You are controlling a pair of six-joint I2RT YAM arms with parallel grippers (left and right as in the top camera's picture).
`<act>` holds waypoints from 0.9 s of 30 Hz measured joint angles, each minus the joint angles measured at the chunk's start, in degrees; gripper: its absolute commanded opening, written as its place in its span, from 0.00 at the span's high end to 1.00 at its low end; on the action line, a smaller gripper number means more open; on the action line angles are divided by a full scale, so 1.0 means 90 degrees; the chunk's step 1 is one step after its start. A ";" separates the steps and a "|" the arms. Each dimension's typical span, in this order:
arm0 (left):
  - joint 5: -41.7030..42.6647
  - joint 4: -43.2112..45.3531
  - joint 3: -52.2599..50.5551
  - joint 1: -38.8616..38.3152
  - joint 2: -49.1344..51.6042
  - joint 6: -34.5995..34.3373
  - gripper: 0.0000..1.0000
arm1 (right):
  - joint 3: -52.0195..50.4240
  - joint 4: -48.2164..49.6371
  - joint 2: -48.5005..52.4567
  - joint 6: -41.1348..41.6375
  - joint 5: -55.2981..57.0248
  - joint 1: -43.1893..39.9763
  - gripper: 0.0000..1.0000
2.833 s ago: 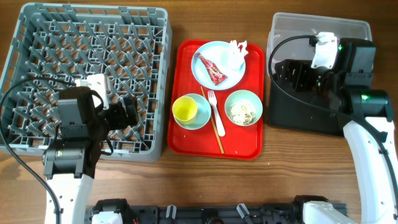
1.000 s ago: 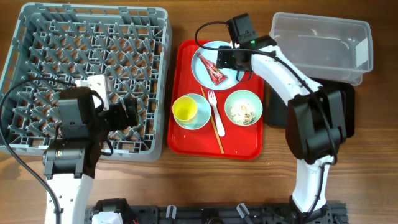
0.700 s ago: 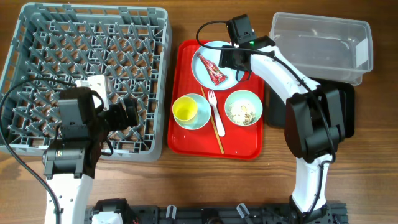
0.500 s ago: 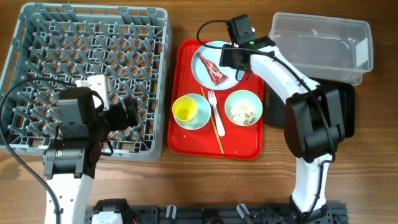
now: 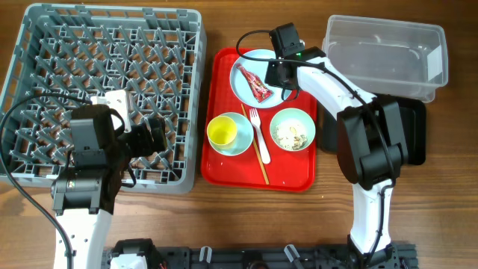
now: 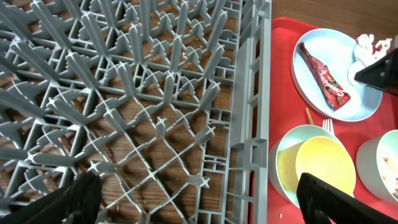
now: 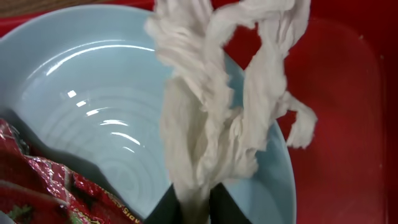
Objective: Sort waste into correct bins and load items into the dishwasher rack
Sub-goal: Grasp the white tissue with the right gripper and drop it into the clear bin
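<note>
The right fingers (image 7: 221,210) are clenched on the lower end of the crumpled white napkin (image 7: 211,93). The napkin is seen against the rim of the pale blue plate (image 7: 93,99) on the red tray (image 7: 348,124); whether it is lifted clear cannot be told. The red wrapper (image 7: 37,186) lies on the plate beside it. This grip is shown by the right wrist view; from overhead it is hidden under the arm. The left fingers (image 6: 84,199) are spread wide, nothing held, above the grey rack (image 6: 155,112). The yellow cup (image 6: 323,165) is seen just past the rack wall.
</note>
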 measured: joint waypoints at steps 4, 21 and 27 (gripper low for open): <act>-0.0002 0.0000 0.0000 0.0000 0.0000 0.0000 0.00 | 0.0000 -0.0039 -0.0027 -0.0129 -0.0066 -0.0002 0.96; 0.0000 -0.0024 0.0000 0.0000 0.0000 0.0000 0.00 | 0.0007 -0.0556 -0.2416 -0.0656 0.0461 -0.1768 0.00; -0.0002 -0.0024 0.0000 0.0000 0.0000 0.0000 0.00 | 0.0007 -0.0406 -0.2380 -0.0823 -0.0435 -0.2276 0.00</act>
